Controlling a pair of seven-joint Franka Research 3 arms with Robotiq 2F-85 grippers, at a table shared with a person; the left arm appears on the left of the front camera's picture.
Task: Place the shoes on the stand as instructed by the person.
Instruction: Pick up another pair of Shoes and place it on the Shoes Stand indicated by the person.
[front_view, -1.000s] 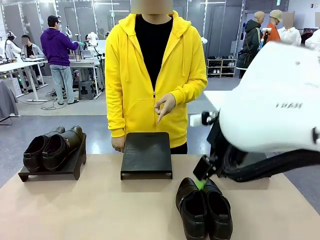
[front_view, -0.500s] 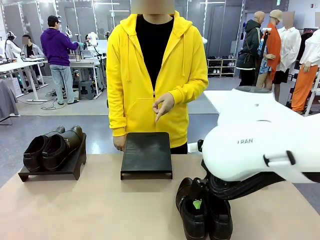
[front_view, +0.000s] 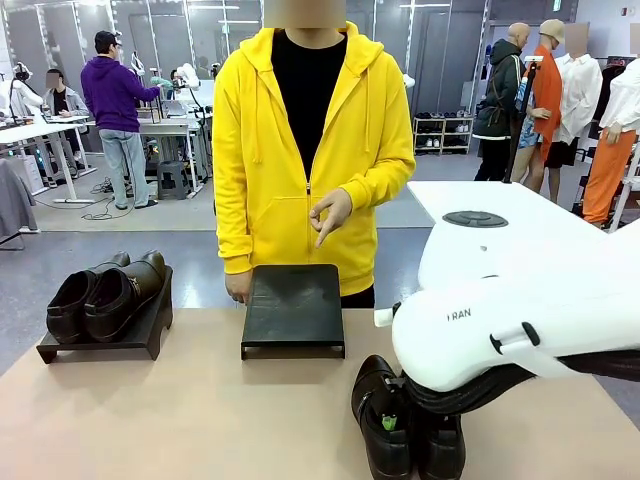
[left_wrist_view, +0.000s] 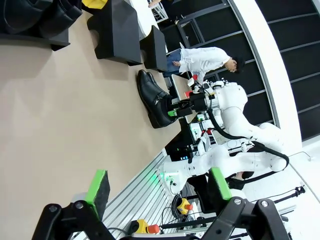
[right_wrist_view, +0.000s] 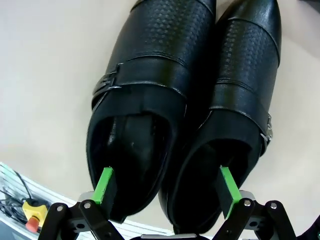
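Hovering low over the heel ends of the strap shoes, the right pincer is spread wide and grips nothing: one green pad sits by the outer rim of one shoe's opening, the other over the opening of its mate. The smart play here, I'd say, is to drop both pads down into the two openings and squeeze the touching inner walls together, deep enough that the pair lifts as one and neither shoe swings or slips out. Across the tabletop the person's hand points a finger down at the empty stand right in front of the yellow hoodie, so that looks like the target, just beyond the toes. The left pincer hangs spread too, well apart from the action and holding nothing. The glossy pair already sits on the left stand. Now the strap shoes themselves: blackish leather, a pebbled embossed front, a smooth band across the top with a small metal buckle on each outer side, dark inside, standing side by side and touching on the tabletop, toes aimed at the person.
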